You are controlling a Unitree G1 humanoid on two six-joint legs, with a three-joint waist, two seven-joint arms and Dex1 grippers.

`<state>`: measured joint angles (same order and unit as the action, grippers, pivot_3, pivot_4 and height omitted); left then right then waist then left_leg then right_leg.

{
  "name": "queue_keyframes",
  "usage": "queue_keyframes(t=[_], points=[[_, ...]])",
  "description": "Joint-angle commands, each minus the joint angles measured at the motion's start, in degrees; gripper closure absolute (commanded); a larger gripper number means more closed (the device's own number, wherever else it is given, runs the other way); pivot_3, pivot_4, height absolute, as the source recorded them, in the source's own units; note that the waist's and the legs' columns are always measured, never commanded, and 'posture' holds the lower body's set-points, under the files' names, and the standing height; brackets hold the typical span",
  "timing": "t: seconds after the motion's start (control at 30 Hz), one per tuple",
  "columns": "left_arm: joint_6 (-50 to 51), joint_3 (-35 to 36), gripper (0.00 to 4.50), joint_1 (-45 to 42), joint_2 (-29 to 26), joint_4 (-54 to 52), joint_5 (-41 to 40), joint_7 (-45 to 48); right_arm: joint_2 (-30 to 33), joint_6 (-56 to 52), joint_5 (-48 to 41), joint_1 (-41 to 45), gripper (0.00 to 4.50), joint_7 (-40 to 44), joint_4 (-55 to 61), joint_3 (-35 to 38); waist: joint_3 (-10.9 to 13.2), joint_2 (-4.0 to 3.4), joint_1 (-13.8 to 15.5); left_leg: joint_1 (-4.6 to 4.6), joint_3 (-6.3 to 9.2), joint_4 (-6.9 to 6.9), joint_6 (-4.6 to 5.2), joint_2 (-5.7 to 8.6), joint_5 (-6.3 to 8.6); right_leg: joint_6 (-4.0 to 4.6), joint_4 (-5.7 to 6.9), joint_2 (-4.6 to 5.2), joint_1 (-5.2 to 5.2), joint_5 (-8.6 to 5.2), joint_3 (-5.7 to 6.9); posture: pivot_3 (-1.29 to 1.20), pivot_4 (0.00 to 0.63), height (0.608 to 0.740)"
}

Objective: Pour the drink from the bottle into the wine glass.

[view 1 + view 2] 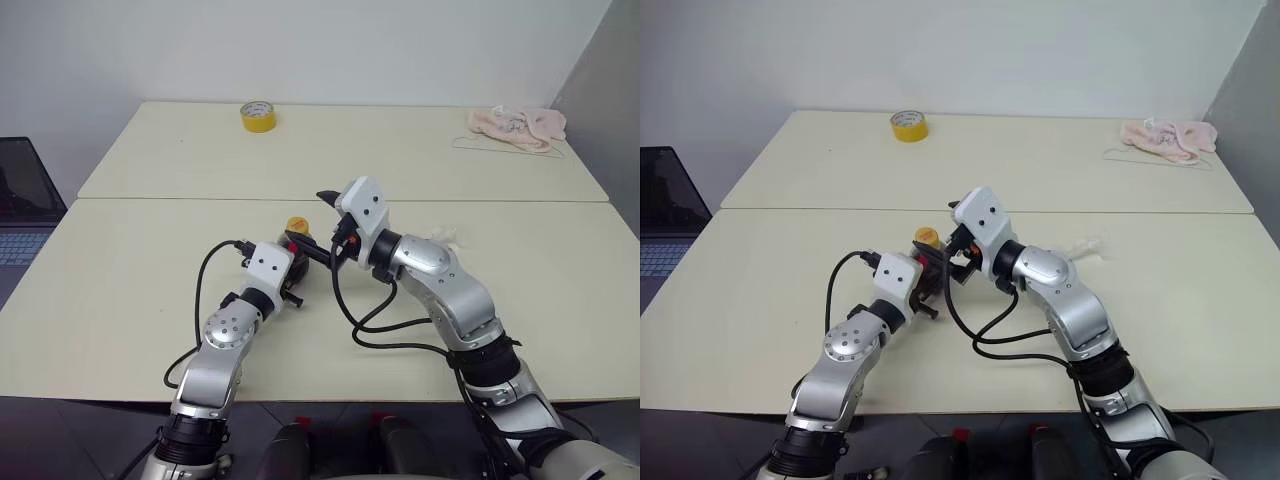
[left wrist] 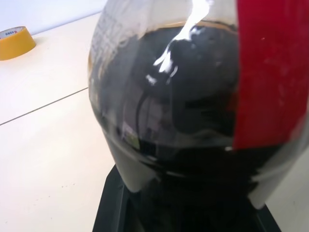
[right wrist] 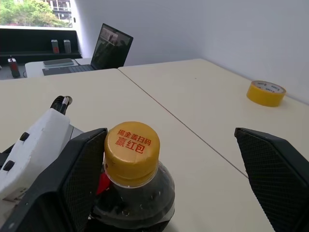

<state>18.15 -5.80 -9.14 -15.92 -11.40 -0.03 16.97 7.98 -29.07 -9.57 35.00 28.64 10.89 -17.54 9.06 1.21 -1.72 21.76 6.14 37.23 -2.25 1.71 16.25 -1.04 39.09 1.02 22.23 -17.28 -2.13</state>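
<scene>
Holding item one, the bottle [image 1: 297,243]: small clear plastic bottle, standing upright on the near table [image 1: 120,300], just ahead of the robot and slightly to its left. Long axis vertical, yellow-orange cap [image 3: 132,151] on top and still screwed on. Red label [image 2: 270,72] on the body.

Item two, the drink [image 2: 193,96]: dark, almost black, filling most of the bottle's body.

Item three, left gripper [image 1: 290,285]: clenched around the lower body of the bottle, steadying it from the robot's side.

Item four, right gripper [image 3: 169,183]: released, jaws spread wide. It reaches in from the right, pointing roughly level toward the bottle's top. In the right wrist view one finger [image 3: 79,179] lies just beside the cap; the other finger [image 3: 275,174] stands well apart on the far side. The cap sits between the two but well off-centre, close to one pad.

Key relation: the cap lies straight ahead of the right gripper, the nearer free hand. Likely next step, by judgement: centre on the cap, close, unscrew.

Item five, wine glass: not located.

Sundries: yellow tape roll [image 1: 258,116] and pink cloth [image 1: 515,127] on the far table; laptop [image 1: 25,205] at the left.
</scene>
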Motion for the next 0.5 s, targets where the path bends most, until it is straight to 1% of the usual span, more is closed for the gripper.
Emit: queue_keyframes(t=[0.03, 0.17, 0.5], points=[[-0.73, 0.12, 3.68, 0.20, 0.09, -1.23, 0.03, 0.22, 0.64, 1.11, 0.98, 0.04, 0.00, -0.85, 1.54, 1.42, 0.00, 0.00, 0.00, 0.00, 0.00, 0.00, 0.00, 0.00, 0.00, 0.00, 0.00, 0.00, 0.00, 0.00, 0.00, 0.00, 0.150, 0.740], [-0.76, 0.18, 3.68, 0.29, 0.01, -1.27, 0.02, 0.27, 1.60, 1.01, 1.27, -0.55, 0.00, -1.00, 1.84, 1.98, 0.00, 0.00, 0.00, 0.00, 0.00, 0.00, 0.00, 0.00, 0.00, 0.00, 0.00, 0.00, 0.00, 0.00, 0.00, 0.00, 0.150, 0.740], [-0.86, 0.20, 3.68, 0.23, -0.23, -1.04, 0.01, 0.52, 4.41, -0.97, -1.13, -3.99, 0.00, -0.60, 5.55, 4.48, -0.01, 0.00, 0.03, 0.00, 0.00, 0.00, 0.03, 0.00, 0.02, 0.00, 0.00, 0.00, -0.01, 0.00, 0.00, 0.00, 0.150, 0.740]])
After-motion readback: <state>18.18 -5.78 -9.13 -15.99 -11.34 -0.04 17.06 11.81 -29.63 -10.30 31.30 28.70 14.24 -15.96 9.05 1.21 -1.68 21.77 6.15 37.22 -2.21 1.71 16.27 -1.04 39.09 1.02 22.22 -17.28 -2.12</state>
